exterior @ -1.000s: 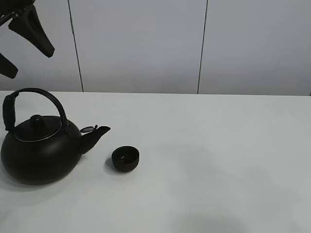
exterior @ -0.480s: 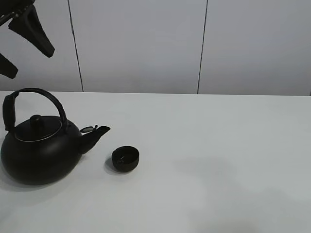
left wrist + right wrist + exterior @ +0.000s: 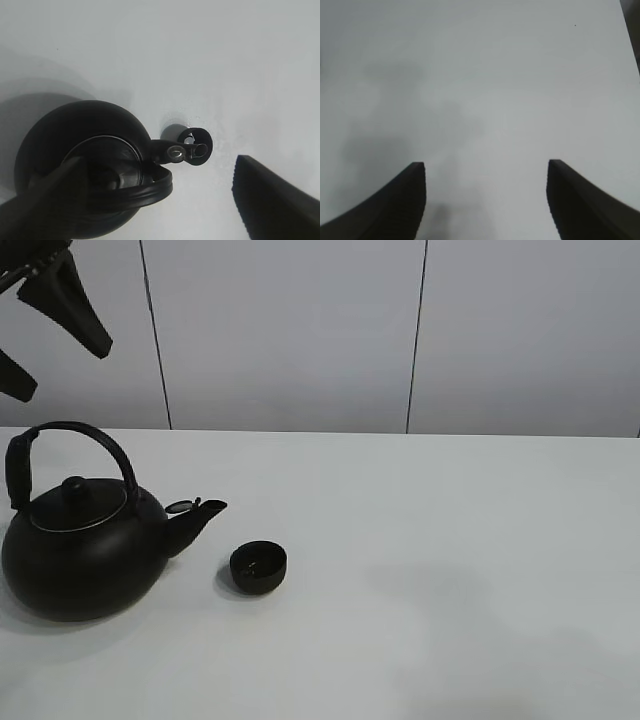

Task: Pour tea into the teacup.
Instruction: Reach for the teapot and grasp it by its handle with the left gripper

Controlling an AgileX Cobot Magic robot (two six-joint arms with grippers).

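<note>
The teacup (image 3: 258,567), small, round and black, stands on the white table just off the spout of a big black kettle (image 3: 80,560) with an arched handle. High above the kettle, my left gripper (image 3: 62,368) hangs open and touches nothing. From the left wrist, the kettle (image 3: 82,165) lies below, its spout partly covering the teacup (image 3: 200,145), between my spread left gripper (image 3: 157,165). My right gripper (image 3: 486,164) is open over bare table, holding nothing; it is out of the high view. The tea is hidden; the kettle's lid is on.
The white table (image 3: 450,540) stretches right of the cup. A grey panelled wall (image 3: 300,330) stands behind its far edge. The kettle sits near the table's left side.
Kettle, teacup and left gripper have not moved. Only a faint shadow on the table's right part has shifted.
</note>
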